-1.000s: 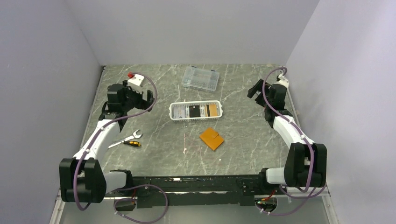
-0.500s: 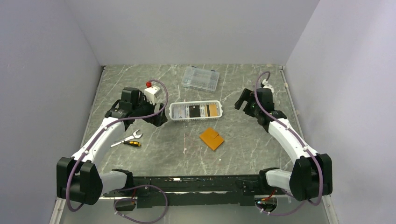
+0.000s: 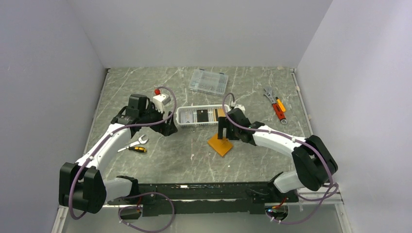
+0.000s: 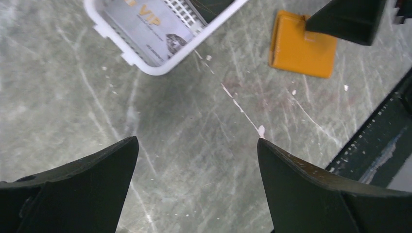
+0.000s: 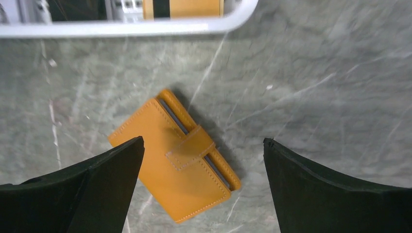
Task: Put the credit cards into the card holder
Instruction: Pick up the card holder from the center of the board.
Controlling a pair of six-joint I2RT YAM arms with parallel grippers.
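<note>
Card holder (image 5: 177,182): orange, folded shut, flat on the table (image 3: 160,162), just near of the white basket (image 3: 180,122).
Credit cards (image 3: 206,115): I see them lying in the basket's compartments.
Right gripper (image 5: 202,141): fingers spread wide, empty, directly above the holder.
Left gripper (image 4: 197,141): likewise spread, grasping nothing, over bare table by the basket's left end.

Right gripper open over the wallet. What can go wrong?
The card holder lies flat and skewed to the open right gripper: closing may catch a corner and spin it. It is folded shut, so the credit cards cannot go in yet. The white basket sits close; the gripper may clip its rim.
</note>
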